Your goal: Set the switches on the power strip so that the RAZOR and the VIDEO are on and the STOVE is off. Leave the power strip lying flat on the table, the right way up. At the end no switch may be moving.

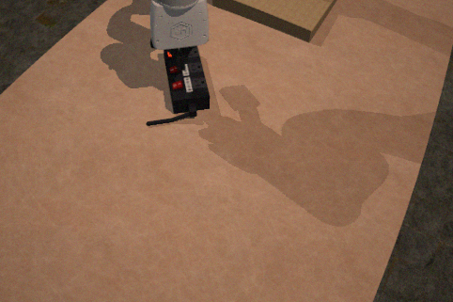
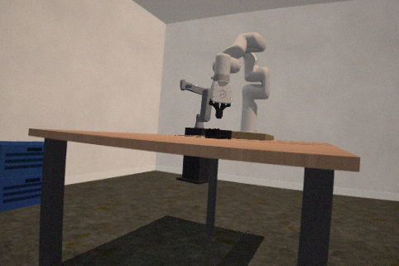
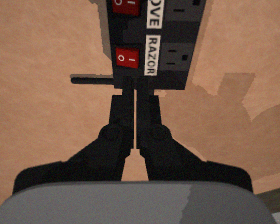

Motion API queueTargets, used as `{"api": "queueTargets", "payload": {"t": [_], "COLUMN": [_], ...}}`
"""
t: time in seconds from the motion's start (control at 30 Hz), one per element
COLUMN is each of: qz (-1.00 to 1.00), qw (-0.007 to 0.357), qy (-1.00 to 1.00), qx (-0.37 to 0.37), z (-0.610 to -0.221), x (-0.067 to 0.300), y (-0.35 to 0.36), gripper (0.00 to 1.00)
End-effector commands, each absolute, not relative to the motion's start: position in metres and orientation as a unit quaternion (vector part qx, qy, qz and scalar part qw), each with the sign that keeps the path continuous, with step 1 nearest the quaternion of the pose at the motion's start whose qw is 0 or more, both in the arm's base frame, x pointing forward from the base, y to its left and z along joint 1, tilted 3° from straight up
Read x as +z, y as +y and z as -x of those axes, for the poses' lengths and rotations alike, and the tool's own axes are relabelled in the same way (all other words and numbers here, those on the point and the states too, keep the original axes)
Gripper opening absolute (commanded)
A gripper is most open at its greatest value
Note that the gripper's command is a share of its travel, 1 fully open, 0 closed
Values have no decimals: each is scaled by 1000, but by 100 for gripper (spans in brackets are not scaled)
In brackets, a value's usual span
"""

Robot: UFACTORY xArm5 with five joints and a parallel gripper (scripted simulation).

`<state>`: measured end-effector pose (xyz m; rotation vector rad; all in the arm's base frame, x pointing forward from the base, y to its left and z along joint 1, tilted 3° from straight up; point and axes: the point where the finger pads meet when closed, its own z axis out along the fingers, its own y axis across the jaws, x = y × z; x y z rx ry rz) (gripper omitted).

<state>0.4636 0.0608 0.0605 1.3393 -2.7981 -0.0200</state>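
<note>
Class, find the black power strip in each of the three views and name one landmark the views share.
Top view: power strip lies upper left of centre on the table, partly under the arm's white wrist.
Exterior view: a low dark bar on the far part of the tabletop, below the shut pincer.
Wrist view: top centre, just beyond the pincer tips.
Shared landmark: the pincer's black fingers, though hidden under the wrist in the top view.

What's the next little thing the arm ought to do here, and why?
Probably slide the shut gripper forward over the RAZOR switch and press it. That switch looks dark, unlike the glowing VIDEO switch, and the fingertips sit just short of it, at the cord end of the strip.
</note>
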Motion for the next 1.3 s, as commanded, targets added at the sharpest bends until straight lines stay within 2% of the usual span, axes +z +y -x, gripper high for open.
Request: {"api": "queueTargets", "payload": {"t": [0.0,0.77,1.27], "qz": [-432,-432,-432], "qw": [18,18,18], "qy": [-902,-902,-902], "qx": [-6,-6,-6], "z": [-465,-465,-464], "x": [62,56,38], "y": [61,60,61], "gripper": [0,0,0]}}
